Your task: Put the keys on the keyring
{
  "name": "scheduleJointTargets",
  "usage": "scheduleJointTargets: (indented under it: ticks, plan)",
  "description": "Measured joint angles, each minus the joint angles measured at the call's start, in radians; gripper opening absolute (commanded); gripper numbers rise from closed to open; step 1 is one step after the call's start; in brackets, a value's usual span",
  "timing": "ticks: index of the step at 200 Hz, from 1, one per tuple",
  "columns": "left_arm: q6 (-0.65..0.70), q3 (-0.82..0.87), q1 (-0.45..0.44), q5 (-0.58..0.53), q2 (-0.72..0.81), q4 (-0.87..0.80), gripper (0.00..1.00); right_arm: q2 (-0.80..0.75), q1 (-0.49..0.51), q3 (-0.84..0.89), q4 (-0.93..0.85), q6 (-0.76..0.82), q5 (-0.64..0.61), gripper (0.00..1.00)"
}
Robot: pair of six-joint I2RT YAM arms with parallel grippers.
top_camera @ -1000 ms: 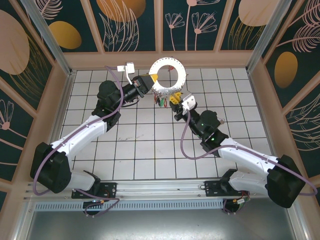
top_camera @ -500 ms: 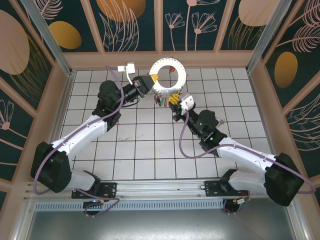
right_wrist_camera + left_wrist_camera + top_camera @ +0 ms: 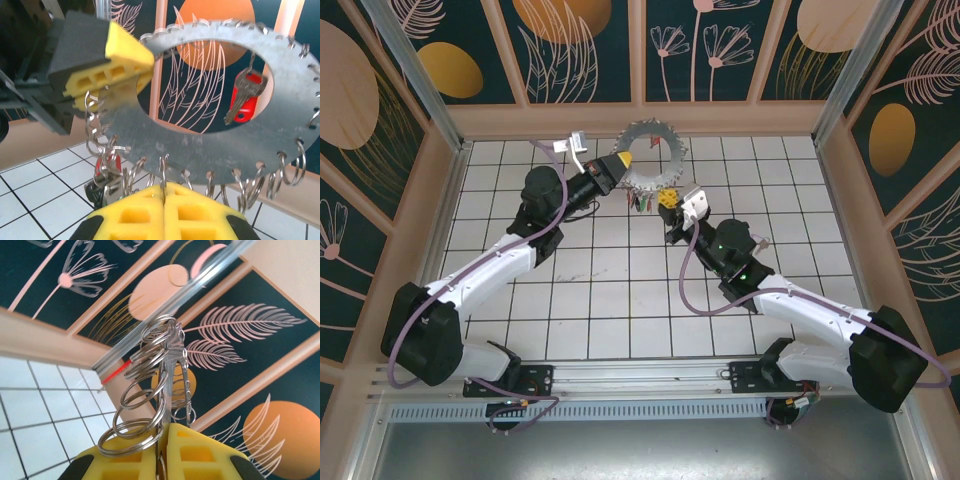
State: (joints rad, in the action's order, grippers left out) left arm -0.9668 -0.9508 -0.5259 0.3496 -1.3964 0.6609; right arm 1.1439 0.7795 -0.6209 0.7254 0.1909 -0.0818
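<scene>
1. At the bottom of the right wrist view, the right gripper point(image 3: 163, 195) is seen with its ribbed yellow foam pads pressed flat together. 1 thin wire split ring point(image 3: 162, 172) on the lower rim of the keyring point(image 3: 210, 150) is caught in their seam.
2. The keyring is shown as a flat, dull grey metal disc with a round open centre. Its scalloped rim is strung with small wire loops, its broad face is turned toward this camera, and it is held upright above the white tiled floor point(image 3: 30, 200).
3. At upper left, the rim is clamped between the closed yellow pads of the left gripper point(image 3: 147, 70). In the left wrist view the disc is seen edge-on, running from bottom centre upward.
4. A red-headed key point(image 3: 243, 100) is hung from the upper rim, with its long axis near vertical and leaning toward lower left.
5. In the top view, more keys point(image 3: 643, 201), red and green, are gathered just below the disc at upper centre.
</scene>
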Motion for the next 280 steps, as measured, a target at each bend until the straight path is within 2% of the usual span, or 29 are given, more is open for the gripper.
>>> scheduleJointTargets:
  ticks: [58,72,95,102,174,232,258,280]
  plan:
    - [-0.226,0.087,-0.003,-0.037,-0.052,0.089,0.08,0.021,-0.002,0.000,-0.052,-0.035,-0.031,0.00]
    - [-0.273,0.106,-0.002,-0.041,-0.065,0.109,0.14,0.032,-0.006,0.000,-0.054,-0.042,-0.031,0.00]
    - [-0.316,0.144,-0.002,-0.044,-0.072,0.111,0.30,0.039,-0.044,-0.002,-0.088,-0.075,-0.001,0.00]
    - [-0.324,0.157,-0.002,-0.045,-0.072,0.100,0.32,0.039,-0.065,-0.008,-0.103,-0.086,0.010,0.00]
    - [-0.302,0.204,-0.005,-0.064,-0.093,0.002,0.60,0.082,-0.167,-0.107,-0.335,-0.103,0.175,0.00]
    - [-0.282,0.317,-0.005,-0.102,-0.105,-0.063,0.67,0.163,-0.194,-0.177,-0.544,-0.045,0.182,0.00]
    - [-0.237,0.318,-0.005,-0.147,-0.094,-0.118,0.67,0.196,-0.148,-0.222,-0.622,0.062,0.097,0.00]
    - [-0.153,0.317,-0.004,-0.181,-0.055,-0.157,0.67,0.203,-0.117,-0.228,-0.654,0.148,0.098,0.00]
